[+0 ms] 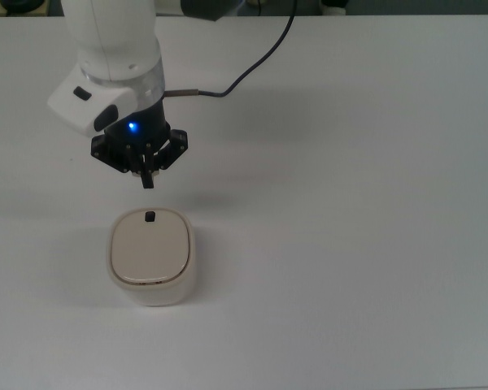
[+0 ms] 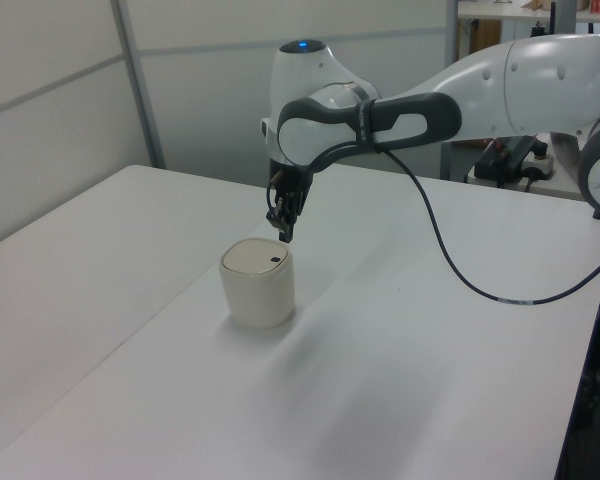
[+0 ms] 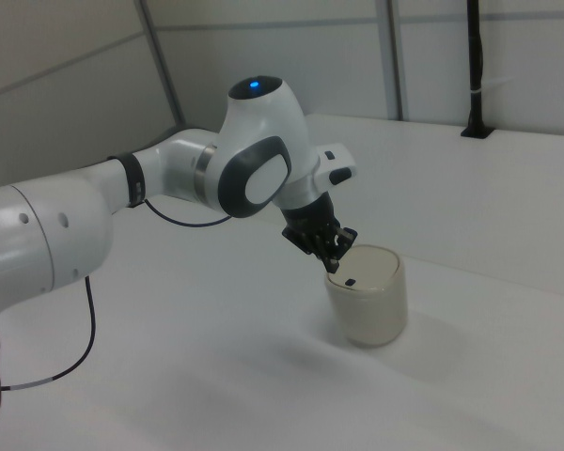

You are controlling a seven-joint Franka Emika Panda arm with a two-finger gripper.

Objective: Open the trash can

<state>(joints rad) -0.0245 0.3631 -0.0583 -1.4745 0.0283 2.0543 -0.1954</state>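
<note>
The trash can (image 1: 153, 258) (image 2: 257, 283) (image 3: 368, 293) is a small cream-white bin standing upright on the white table, its flat beige lid down. A small black button (image 1: 150, 216) sits at the lid's edge nearest the arm. My gripper (image 1: 148, 180) (image 2: 286, 235) (image 3: 333, 264) points down just above and beside that edge, close to the button and not touching the lid. Its black fingers are together, with nothing between them.
The white table (image 1: 350, 203) spreads all around the bin. A black cable (image 1: 252, 61) trails from the arm across the top view's upper part. A second white table (image 2: 90, 250) adjoins on the left view's left, and wall panels stand behind.
</note>
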